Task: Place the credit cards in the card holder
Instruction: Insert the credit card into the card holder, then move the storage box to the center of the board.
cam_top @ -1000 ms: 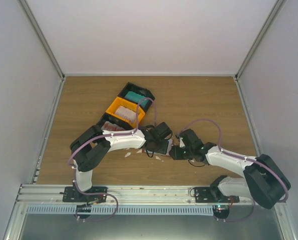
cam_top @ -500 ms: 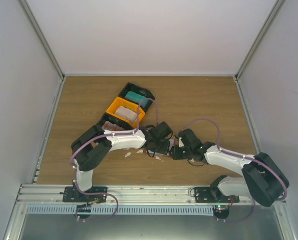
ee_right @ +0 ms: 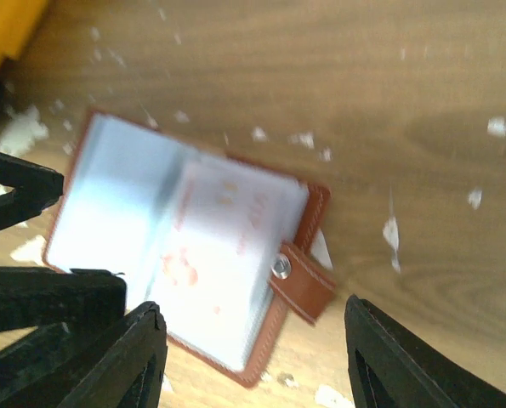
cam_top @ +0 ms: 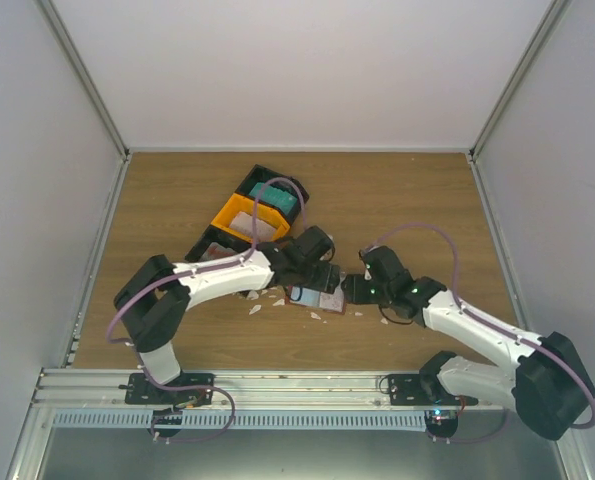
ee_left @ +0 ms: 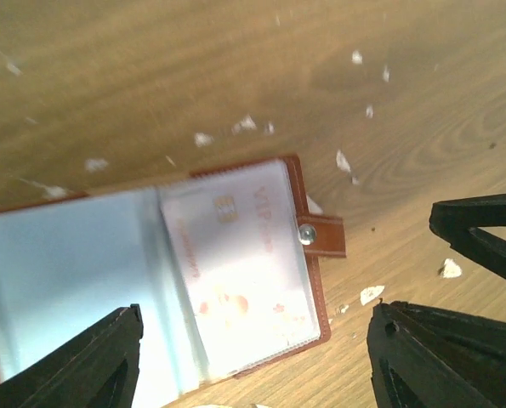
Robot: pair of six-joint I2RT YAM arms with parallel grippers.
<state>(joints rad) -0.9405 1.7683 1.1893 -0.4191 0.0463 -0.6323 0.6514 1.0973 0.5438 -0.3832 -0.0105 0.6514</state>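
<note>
The brown card holder (cam_top: 315, 298) lies open on the table between my two grippers. Its clear sleeves hold a red-and-white credit card (ee_left: 240, 255) on the snap-strap side and a light blue card (ee_left: 65, 280) on the other side. It also shows in the right wrist view (ee_right: 201, 272). My left gripper (ee_left: 253, 361) hovers open above its far edge, holding nothing. My right gripper (ee_right: 253, 357) is open over the strap side, also holding nothing. A teal card (cam_top: 274, 197) and a whitish card (cam_top: 253, 226) lie in the tray.
The black-and-orange three-bin tray (cam_top: 227, 212) stands behind the left arm, partly hidden by it. Small white scraps (cam_top: 255, 309) are scattered on the wood around the card holder. The enclosure walls stand on three sides.
Both grippers have risen and the card holder now lies partly uncovered and open. The left arm's elbow has swung out to the left.
</note>
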